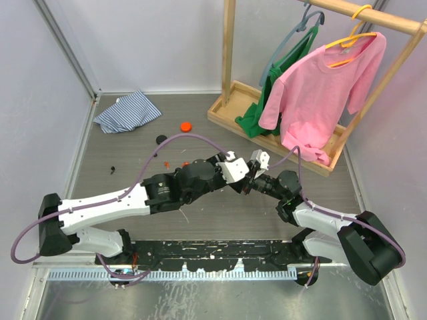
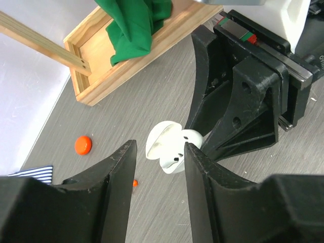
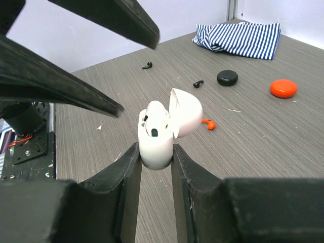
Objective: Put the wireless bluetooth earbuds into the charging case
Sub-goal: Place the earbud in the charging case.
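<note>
The charging case (image 3: 157,136) is a small glossy white pod with its lid hinged open and dark wells showing in its top. It is pinched at its lower body by the right jaws, closed on it, over the grey surface (image 3: 253,147). The wireless bluetooth earbuds lie loose beyond it: a black earbud (image 3: 147,65), a second black earbud (image 3: 198,83) and a red-orange earbud (image 3: 208,123). From above, the left arm (image 1: 120,200) and right arm (image 1: 320,217) reach inward until their wrists meet, hiding the case. The left jaws stand partly open, close beside the case. The left wrist and top views show the green garment (image 2: 136,25); the right wrist and top views separate the earbuds from the black puck (image 3: 227,77).
</note>
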